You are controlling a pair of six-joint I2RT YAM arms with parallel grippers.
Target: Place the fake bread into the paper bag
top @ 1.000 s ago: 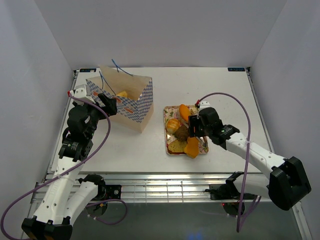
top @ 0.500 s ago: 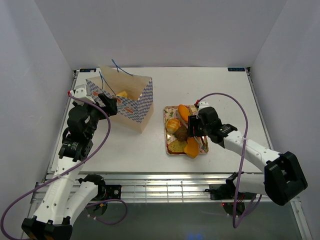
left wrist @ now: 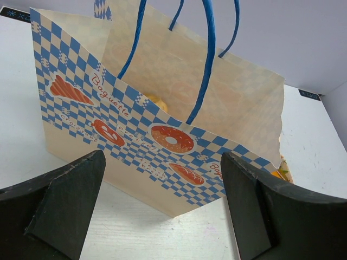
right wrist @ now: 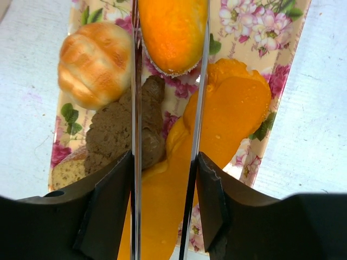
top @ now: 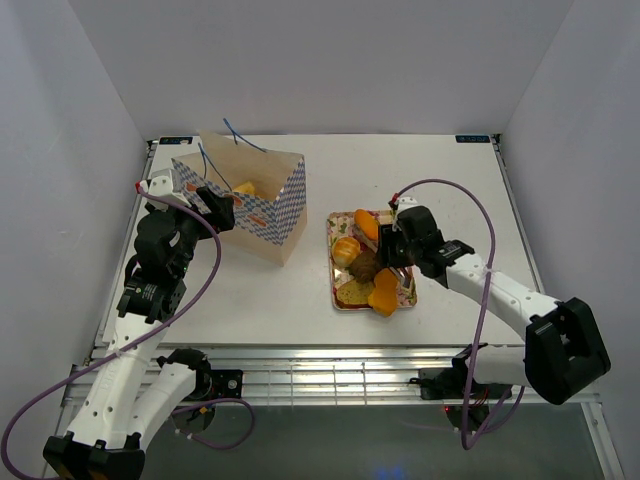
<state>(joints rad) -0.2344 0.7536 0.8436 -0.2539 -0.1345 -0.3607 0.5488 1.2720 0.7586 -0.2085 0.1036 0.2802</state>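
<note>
The paper bag stands open at the back left with one golden bread piece inside; the left wrist view shows the bag close up. My left gripper is open and empty beside the bag's near left side, also seen in the left wrist view. The fake bread lies on a floral tray. My right gripper is down over the tray. It holds metal tongs, their arms on both sides of an orange roll that rests on the tray's far end.
On the tray also lie a golden scored roll, a brown bun, a toast slice and a large orange croissant piece. White walls close in the table on the left, back and right.
My right gripper has moved a little away from me along the tray, still beside the brown bun, with the tips of its tongs at the orange roll. The left arm has not moved.
</note>
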